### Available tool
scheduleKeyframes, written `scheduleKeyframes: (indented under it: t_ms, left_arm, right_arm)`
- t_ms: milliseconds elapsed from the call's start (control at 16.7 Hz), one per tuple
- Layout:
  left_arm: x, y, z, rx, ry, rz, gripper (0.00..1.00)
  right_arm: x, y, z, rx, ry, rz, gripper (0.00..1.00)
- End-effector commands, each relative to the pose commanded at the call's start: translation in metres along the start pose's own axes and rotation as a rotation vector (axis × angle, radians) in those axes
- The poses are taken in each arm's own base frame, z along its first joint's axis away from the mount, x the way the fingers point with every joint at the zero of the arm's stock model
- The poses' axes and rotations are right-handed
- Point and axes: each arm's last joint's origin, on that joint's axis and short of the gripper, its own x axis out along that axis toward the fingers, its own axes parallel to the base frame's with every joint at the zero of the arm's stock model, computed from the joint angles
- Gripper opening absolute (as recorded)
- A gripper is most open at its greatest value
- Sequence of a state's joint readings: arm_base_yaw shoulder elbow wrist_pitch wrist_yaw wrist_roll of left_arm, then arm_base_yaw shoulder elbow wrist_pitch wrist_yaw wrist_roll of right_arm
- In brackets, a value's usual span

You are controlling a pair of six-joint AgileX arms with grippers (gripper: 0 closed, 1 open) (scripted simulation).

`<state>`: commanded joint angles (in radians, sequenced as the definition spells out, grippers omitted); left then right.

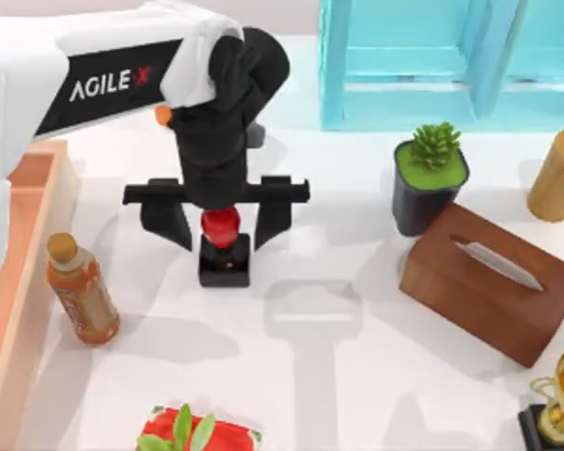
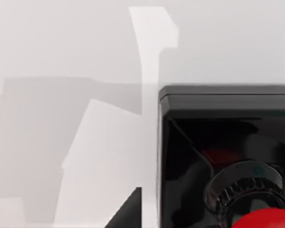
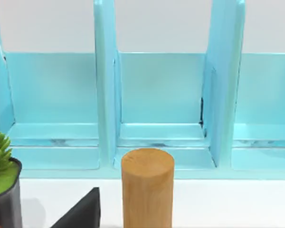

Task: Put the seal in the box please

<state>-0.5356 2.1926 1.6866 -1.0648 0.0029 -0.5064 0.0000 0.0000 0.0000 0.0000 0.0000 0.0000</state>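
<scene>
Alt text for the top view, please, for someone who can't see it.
The left gripper hangs open over the seal, one finger on each side of its red knob, near the middle of a white table. The box lies along the left edge beside an orange bottle; a tissue box and potted plant stand to the right.

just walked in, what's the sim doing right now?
The left gripper is down over the seal near the table's middle, its open fingers on either side of the red knob, not yet closed on it. The seal stands upright on the table, still outside the box at the left edge. The right arm is parked; its wrist view faces the cyan frame.
</scene>
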Motion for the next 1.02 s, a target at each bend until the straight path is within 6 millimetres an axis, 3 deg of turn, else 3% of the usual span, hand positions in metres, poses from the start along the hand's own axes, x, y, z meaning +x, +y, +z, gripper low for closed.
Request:
scheduleKeyframes:
  t_ms: [420,1020]
  left_arm:
    - [0.0000,0.0000,0.0000,0.000,0.000,0.000,0.02]
    - [-0.0012,-0.0001,0.0003,0.001,-0.001,-0.001,0.00]
  right_arm:
    - [0.0000,0.0000,0.0000,0.000,0.000,0.000,1.00]
    - [0.0000,0.0000,0.0000,0.000,0.000,0.000,1.00]
